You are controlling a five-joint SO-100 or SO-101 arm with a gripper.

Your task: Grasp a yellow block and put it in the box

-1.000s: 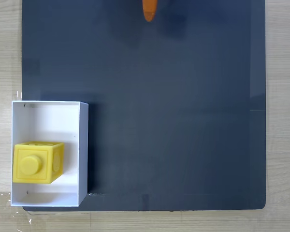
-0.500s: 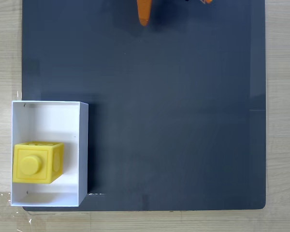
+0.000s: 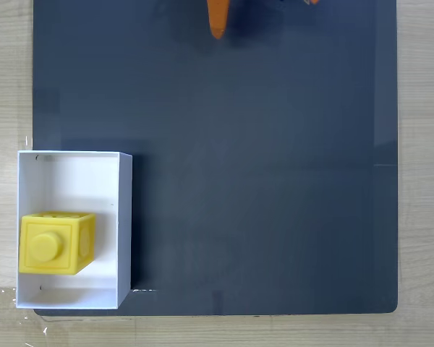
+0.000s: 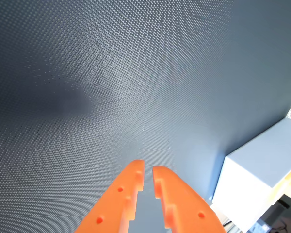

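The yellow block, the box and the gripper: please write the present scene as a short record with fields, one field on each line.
yellow block: inside the box, in the lower half as the fixed view shows it, near the left wall, a studded face up
box: white, open on top, at the lower left corner of the dark mat
gripper: orange, empty, fingertips nearly together, above bare mat, far from the box
mat: dark grey, on a light wooden table
task state: block already in box

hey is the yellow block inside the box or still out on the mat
Inside. In the fixed view the yellow block sits on the white floor of the box, against its left wall, enclosed by walls all round.
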